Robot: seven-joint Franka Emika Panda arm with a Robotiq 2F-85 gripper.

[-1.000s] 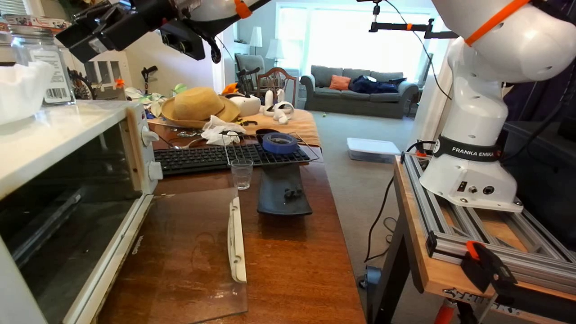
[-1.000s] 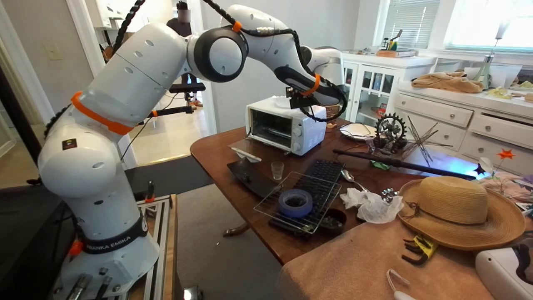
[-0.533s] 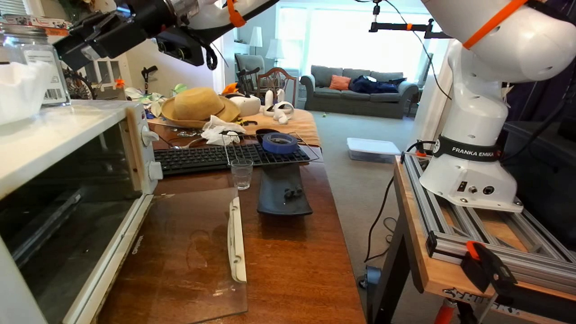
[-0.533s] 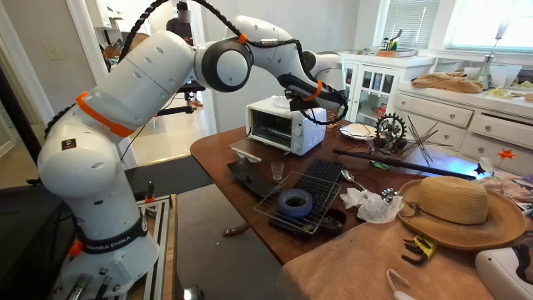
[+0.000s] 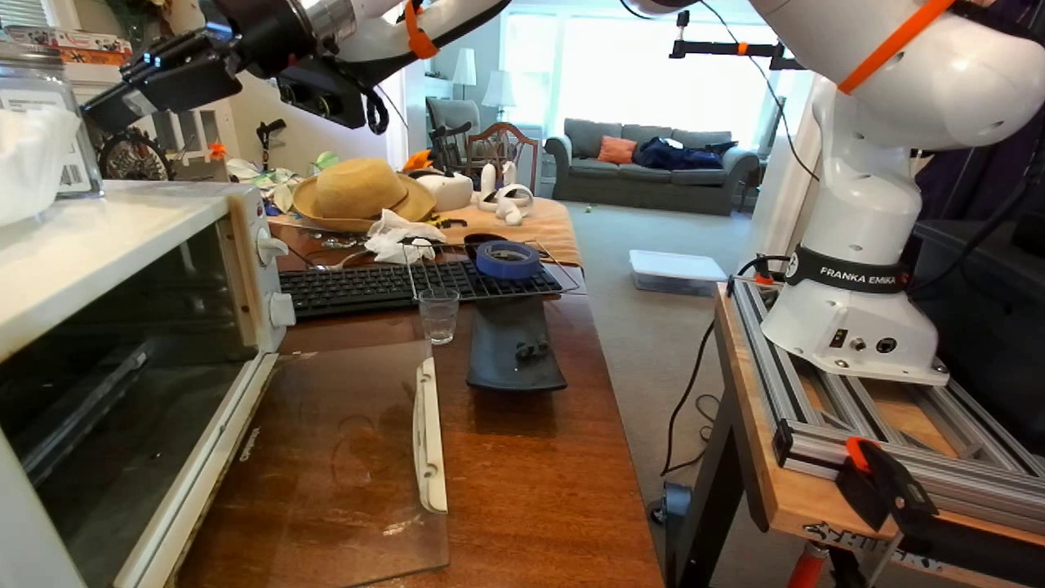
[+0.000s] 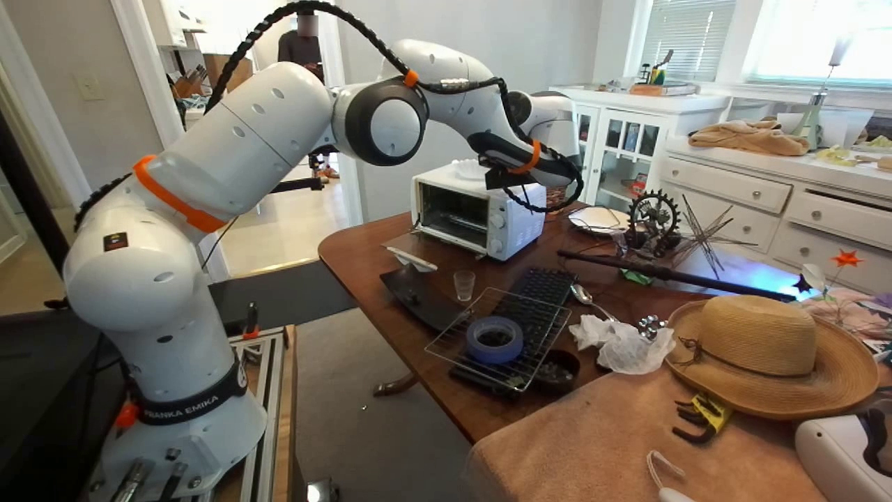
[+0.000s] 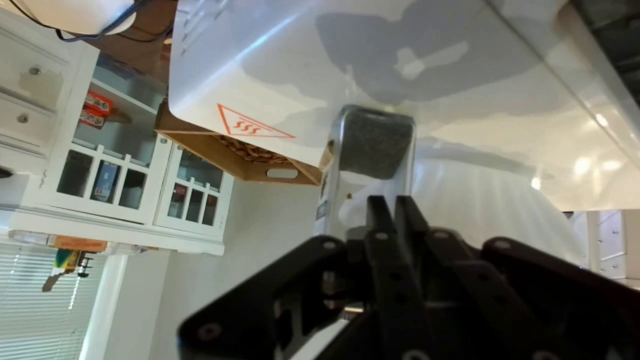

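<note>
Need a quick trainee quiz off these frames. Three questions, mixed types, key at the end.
1. Which two things on top of the toaster oven are nearest the gripper?
2. True or false: the oven's glass door is shut.
3. What lies on the wire rack?
a) spoon
b) roll of blue tape
c) straw hat

Key:
1. The clear jar and the white bowl-like container.
2. False; it is folded down, open.
3. b
</note>
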